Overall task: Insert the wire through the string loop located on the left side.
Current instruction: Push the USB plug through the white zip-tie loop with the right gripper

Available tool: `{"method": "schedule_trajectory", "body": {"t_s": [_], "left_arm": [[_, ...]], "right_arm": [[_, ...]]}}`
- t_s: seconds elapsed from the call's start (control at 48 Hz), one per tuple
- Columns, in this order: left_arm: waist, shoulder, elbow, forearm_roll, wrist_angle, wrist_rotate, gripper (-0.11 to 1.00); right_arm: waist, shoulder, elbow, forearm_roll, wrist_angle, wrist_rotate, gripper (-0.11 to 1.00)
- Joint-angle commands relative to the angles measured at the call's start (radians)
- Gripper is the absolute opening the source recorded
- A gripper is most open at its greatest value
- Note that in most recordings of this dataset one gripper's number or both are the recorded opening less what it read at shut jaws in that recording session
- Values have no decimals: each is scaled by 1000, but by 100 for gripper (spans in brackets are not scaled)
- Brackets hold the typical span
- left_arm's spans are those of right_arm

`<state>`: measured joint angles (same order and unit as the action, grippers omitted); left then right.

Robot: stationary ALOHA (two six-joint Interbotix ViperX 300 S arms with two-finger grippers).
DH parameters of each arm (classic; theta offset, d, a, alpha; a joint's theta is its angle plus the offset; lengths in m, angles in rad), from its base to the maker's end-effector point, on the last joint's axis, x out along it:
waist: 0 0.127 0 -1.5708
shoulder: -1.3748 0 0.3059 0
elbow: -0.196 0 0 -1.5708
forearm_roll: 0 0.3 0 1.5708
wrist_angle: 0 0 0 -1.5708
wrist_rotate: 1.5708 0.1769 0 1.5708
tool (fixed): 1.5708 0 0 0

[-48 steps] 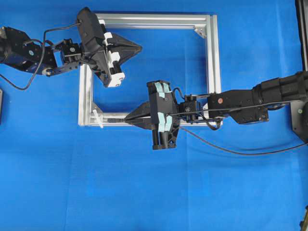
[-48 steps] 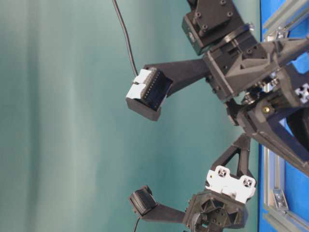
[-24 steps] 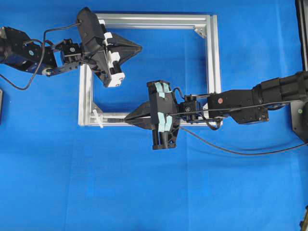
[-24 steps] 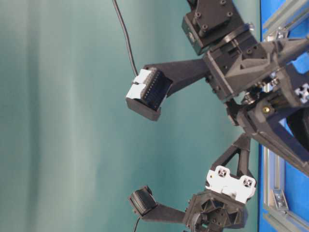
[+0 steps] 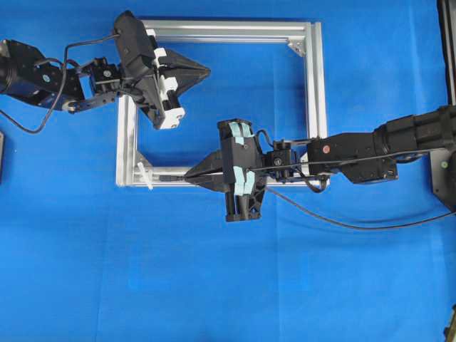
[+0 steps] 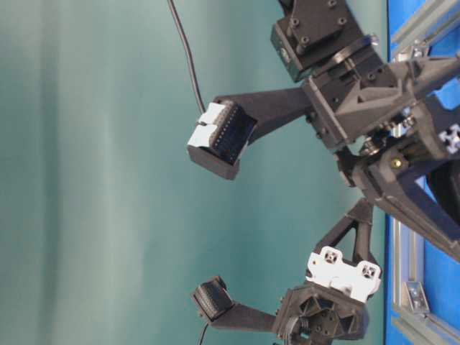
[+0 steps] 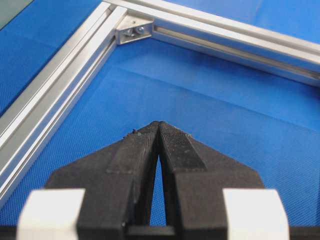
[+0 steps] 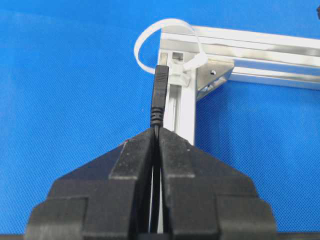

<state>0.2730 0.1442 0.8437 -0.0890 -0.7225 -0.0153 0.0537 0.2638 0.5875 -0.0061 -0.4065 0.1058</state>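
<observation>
My right gripper [image 8: 157, 131] is shut on the wire just behind its dark plug [image 8: 160, 95]. The plug points at the string loop [image 8: 141, 40], a white loop tied to the corner of the silver frame [image 8: 250, 42]. Its tip reaches the loop's edge; I cannot tell whether it is inside. In the overhead view the right gripper [image 5: 189, 176] lies over the frame's bottom bar, right of the string loop [image 5: 144, 175], and the wire [image 5: 342, 224] trails off to the right. My left gripper [image 5: 208, 70] is shut and empty, inside the frame's top left part; its wrist view shows its tips [image 7: 159, 123] together above the blue cloth.
The square aluminium frame [image 5: 228, 30] lies flat on the blue cloth, with corner brackets [image 7: 132, 31] inside its corners. Dark equipment [image 5: 445, 171] stands at the right edge. The table-level view shows both arms [image 6: 359, 93] close together above the frame.
</observation>
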Motion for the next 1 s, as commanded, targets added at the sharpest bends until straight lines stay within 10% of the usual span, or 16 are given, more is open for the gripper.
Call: {"method": "schedule_trajectory", "body": {"t_s": [0.0,0.98], "left_arm": [[-3,-31,-9,3,-6,0,0],[-3,-31,-9,3,-6,-2,0]], "right_arm": [[-2,-15,-20,0,-3,0,0],[-8,66,-144,-8,-2,-14,0]]}}
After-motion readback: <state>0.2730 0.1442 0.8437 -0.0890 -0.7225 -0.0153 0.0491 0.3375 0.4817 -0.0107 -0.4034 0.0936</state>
